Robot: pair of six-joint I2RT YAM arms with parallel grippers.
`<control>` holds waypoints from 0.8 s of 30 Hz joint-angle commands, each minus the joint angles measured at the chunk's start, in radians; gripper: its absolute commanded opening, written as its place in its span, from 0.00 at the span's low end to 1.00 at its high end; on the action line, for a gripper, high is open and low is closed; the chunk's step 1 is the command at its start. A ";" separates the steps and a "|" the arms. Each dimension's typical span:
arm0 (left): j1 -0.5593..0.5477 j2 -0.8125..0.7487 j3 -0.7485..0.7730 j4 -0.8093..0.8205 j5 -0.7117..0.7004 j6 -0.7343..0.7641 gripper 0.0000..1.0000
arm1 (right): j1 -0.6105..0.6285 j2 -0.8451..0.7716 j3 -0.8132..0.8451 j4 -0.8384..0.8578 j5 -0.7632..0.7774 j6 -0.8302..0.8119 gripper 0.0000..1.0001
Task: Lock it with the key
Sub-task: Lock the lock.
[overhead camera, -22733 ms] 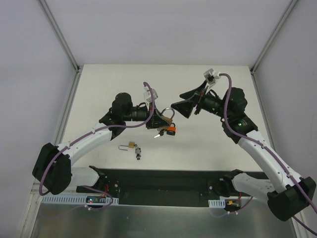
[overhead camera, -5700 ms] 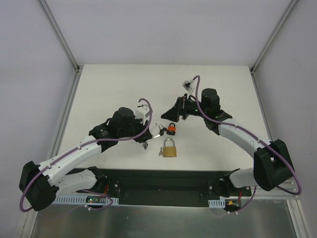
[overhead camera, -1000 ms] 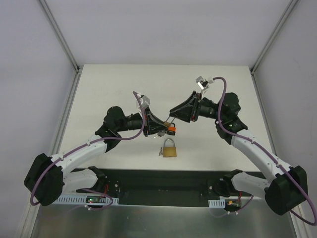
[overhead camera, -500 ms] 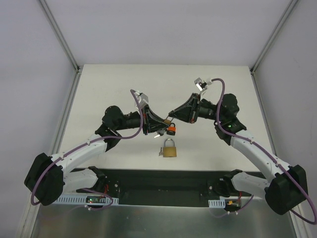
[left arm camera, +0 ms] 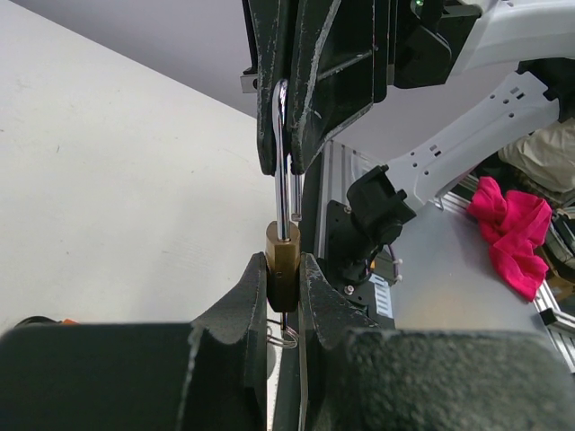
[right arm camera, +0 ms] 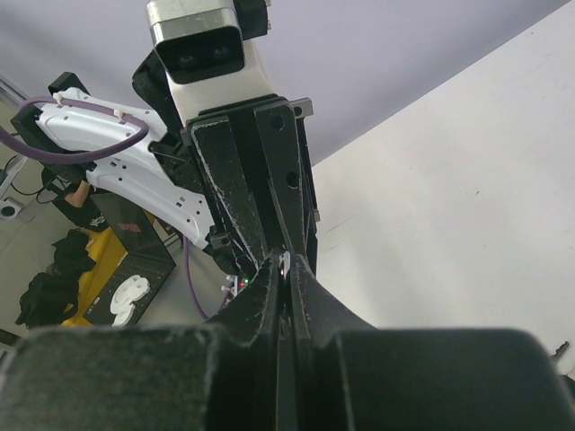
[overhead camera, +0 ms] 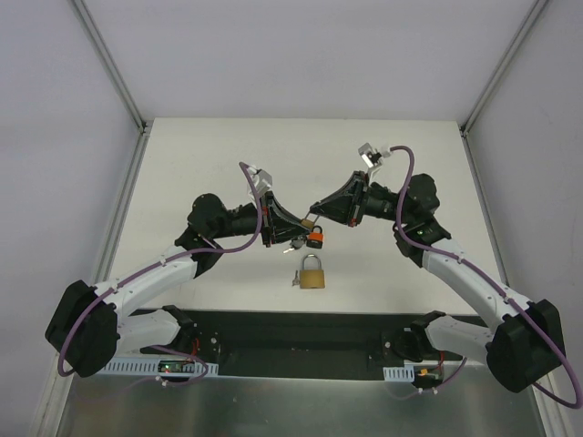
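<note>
The right tool point(left arm camera: 286, 160) is finishing its closing and clenching the shackle point(left arm camera: 282, 202) of the small brass padlock point(left arm camera: 281, 260) — whose body the left tool point(left arm camera: 282, 285) is gripping, aloft over the bench point(overhead camera: 228, 155) — so the lock is being braced at both ends, seemingly for locking.

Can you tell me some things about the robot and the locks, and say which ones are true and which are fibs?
1. The left gripper squeezes a small brass padlock by its body. True.
2. The right gripper is wide open and touches nothing. False: it is shut on that padlock's shackle.
3. A bigger brass padlock lies on the table. True.
4. The right gripper holds the orange padlock. False: no gripper holds it.
</note>
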 commanded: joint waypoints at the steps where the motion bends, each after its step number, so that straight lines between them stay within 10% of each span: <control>1: 0.000 -0.012 0.036 0.184 0.088 -0.020 0.00 | 0.009 0.004 -0.013 0.063 0.001 0.011 0.01; 24: 0.005 0.020 0.041 0.480 0.127 -0.212 0.00 | 0.046 0.001 -0.064 0.089 0.016 0.003 0.00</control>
